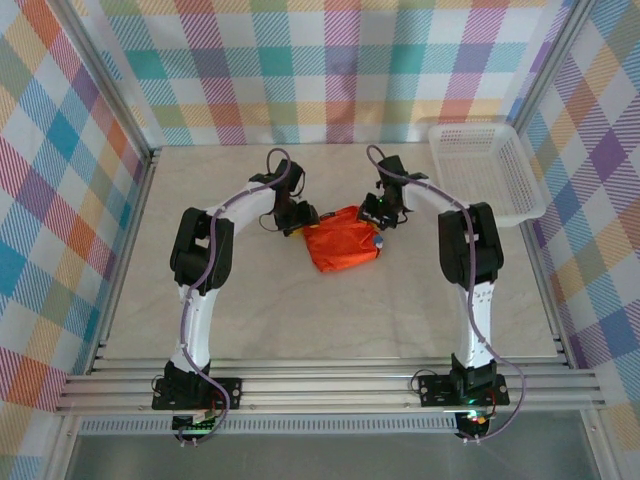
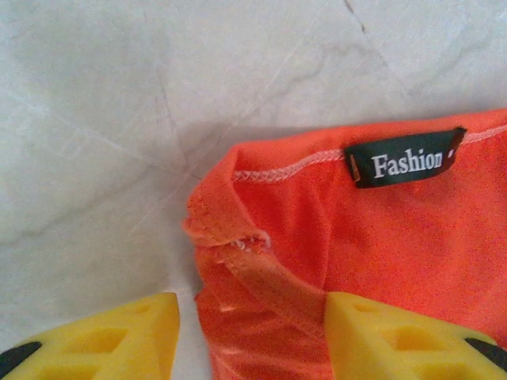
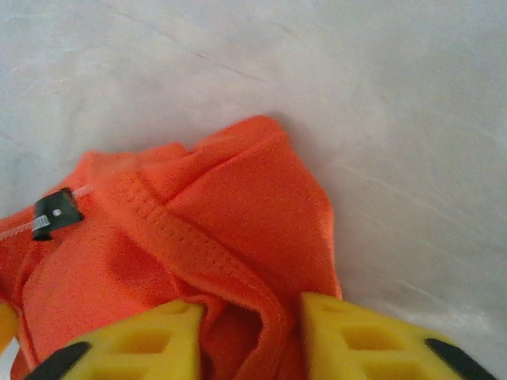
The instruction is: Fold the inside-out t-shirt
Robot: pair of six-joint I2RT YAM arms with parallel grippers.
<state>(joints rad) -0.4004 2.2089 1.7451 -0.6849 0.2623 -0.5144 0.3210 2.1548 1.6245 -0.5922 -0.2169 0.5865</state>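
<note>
One table: pale marbled tabletop; white plastic mesh basket at its far right corner;
Shirt: bright orange-red thin-fabric inside-out t-shirt, bunched mid-table between both grippers;
Left gripper: jaws apart, straddling the shirt's edge;
Right gripper: jaws apart, a seamed fold between them;
Label: small dark "Fashion" tag, facing up

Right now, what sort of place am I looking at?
Probably a robot test cell rather than a home: a pale table edged by aluminium rails, with checked cloth walls hung on three sides.
</note>
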